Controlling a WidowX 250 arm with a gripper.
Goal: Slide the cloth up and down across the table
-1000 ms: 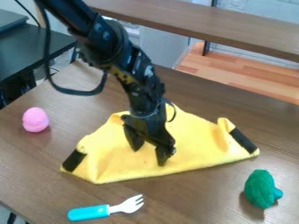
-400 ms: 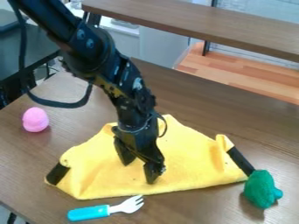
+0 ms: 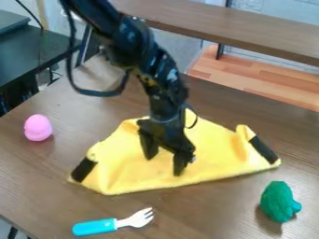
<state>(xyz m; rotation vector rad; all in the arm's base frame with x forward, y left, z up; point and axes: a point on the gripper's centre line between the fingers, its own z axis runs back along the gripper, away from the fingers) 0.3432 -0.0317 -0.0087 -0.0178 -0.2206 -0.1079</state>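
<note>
I am resting my pincer [image 3: 164, 165], fingers apart, on the yellow cloth [image 3: 215, 161], which is lying mid-bench [image 3: 205, 212]. If I am pressing too lightly, my tips risk skating over it; too hard, bunching it. Sliding too far down, I am risking shoving the fork [image 3: 109, 225] or green toy [image 3: 276, 201].

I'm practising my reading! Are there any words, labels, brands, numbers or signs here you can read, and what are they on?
No words, labels, brands, numbers or signs can be read here.
Robot arm: pale marks, too small to tell if they are letters.
Yellow cloth, pink toy, green toy and blue-handled fork: no writing I can see.
</note>
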